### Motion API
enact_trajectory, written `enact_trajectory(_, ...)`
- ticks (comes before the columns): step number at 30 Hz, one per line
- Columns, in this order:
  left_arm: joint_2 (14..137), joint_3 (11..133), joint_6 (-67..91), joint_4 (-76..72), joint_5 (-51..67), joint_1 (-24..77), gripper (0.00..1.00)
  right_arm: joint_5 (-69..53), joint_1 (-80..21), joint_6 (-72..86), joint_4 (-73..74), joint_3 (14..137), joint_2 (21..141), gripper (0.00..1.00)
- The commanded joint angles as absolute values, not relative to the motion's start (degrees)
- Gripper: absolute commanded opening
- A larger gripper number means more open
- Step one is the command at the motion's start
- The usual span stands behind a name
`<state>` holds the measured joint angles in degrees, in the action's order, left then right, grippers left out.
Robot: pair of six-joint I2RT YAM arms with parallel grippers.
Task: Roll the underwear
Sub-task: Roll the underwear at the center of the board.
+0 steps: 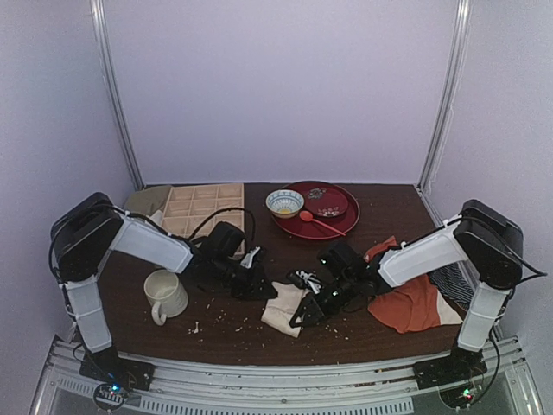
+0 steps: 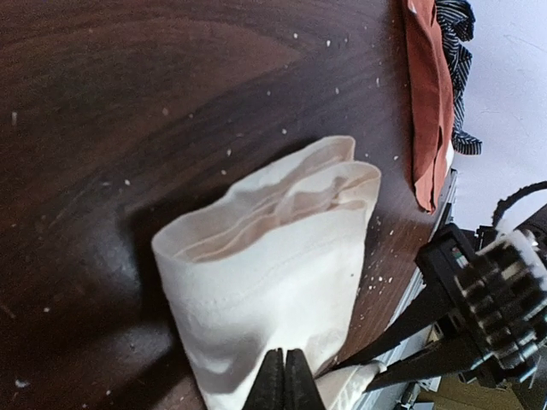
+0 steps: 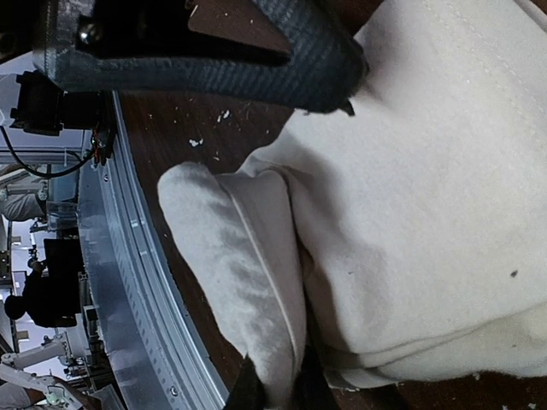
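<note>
Now right gripper pinches folded underwear.

Lab test cell, white panel walls, aluminium rail

Soft matt cream cloth underwear, glossy dark wood table, shiny red lacquered plate

Underwear between mug and orange garment
</note>
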<state>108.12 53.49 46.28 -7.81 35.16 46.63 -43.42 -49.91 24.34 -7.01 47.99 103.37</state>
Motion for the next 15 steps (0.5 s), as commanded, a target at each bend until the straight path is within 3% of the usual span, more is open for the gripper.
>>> enact_trajectory(1, 111.29, 55.98, 46.23, -8.33, 37.26, 47.53, 0.00, -39.21, -51.00, 21.92, 0.60, 49.44, 102.74, 0.00)
enact_trajectory(9, 115.86, 58.44, 47.59, -1.16, 35.02, 47.68, 0.00, -34.34, -54.95, 17.45, 9.43, 54.24, 100.82, 0.00)
enact_trajectory(15, 116.40, 59.02, 47.94, 2.19, 32.66, 47.65, 0.00, -35.83, -56.31, 20.04, 8.13, 53.46, 97.92, 0.00)
